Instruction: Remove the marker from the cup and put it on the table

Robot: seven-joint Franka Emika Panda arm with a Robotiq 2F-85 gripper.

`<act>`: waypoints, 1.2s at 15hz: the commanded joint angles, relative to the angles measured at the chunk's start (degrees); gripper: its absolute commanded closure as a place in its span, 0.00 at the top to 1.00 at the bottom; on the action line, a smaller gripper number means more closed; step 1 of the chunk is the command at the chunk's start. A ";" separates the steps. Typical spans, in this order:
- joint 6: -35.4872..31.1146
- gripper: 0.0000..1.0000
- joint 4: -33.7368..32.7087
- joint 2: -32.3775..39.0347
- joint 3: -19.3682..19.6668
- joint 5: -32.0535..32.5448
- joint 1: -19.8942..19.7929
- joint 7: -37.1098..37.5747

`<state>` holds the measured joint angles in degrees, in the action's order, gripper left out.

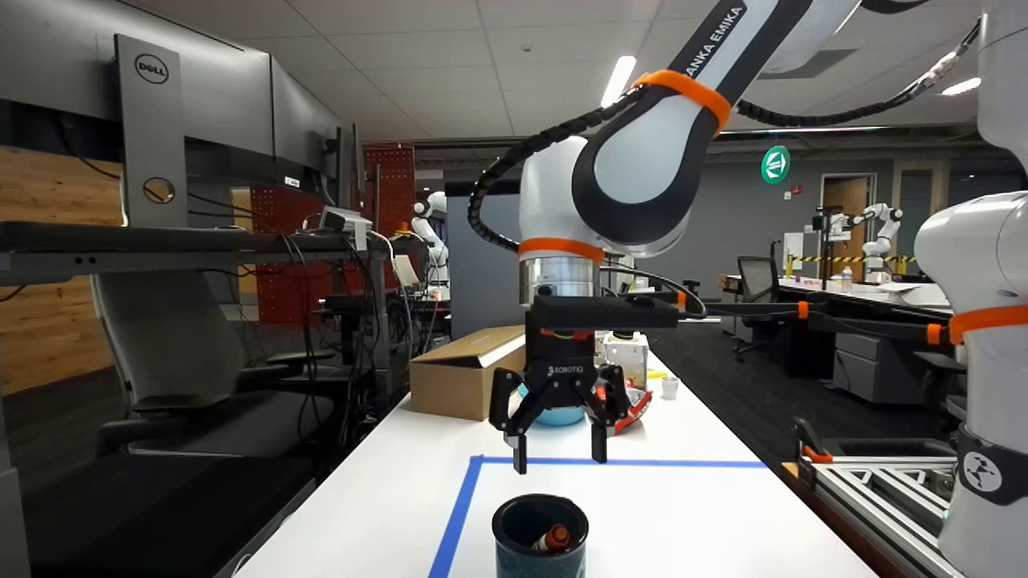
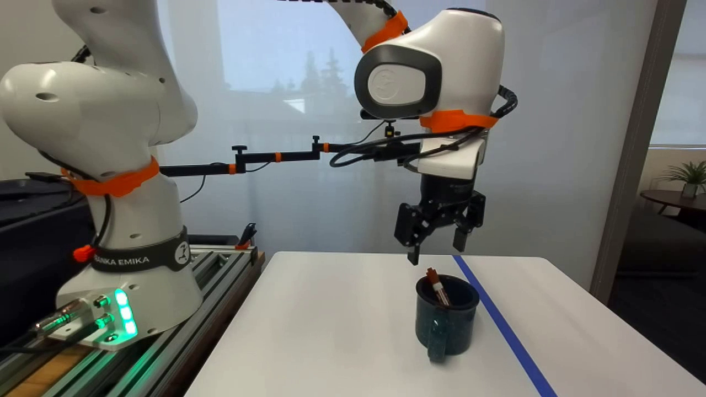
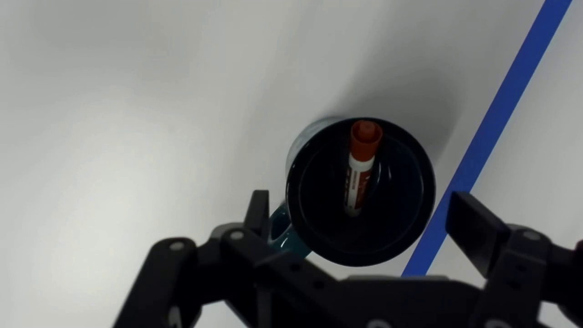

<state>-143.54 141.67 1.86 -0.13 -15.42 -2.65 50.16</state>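
A dark teal cup (image 1: 540, 566) stands upright on the white table (image 2: 331, 320), its handle toward the camera in an exterior view (image 2: 437, 336). A marker with a red-orange cap and white-and-red body (image 2: 438, 289) leans inside it, cap end up at the rim; the marker also shows in the wrist view (image 3: 361, 166). My gripper (image 2: 436, 252) is open and empty, pointing down above the cup. In the wrist view its fingers (image 3: 360, 200) are apart on either side of the cup's rim (image 3: 360, 258), touching neither cup nor marker. The marker's lower end is inside the cup.
Blue tape (image 1: 626, 462) runs on the table beside the cup. Farther back are a cardboard box (image 1: 458, 385), a light blue bowl (image 1: 560, 417), a red bag (image 1: 634, 408) and a small white cup (image 1: 670, 388). The robot base (image 2: 132, 303) stands beside the table.
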 commanded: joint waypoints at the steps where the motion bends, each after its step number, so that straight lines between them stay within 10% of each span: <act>1: -2.06 1.00 -0.70 2.24 0.38 -1.99 0.83 -1.05; 17: -4.42 1.00 -4.70 10.30 -1.33 -5.80 3.59 -1.92; 18: -4.47 0.89 -5.00 10.55 -1.40 -5.99 3.74 -1.98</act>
<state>-147.03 138.14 11.02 -1.31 -19.19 0.29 49.35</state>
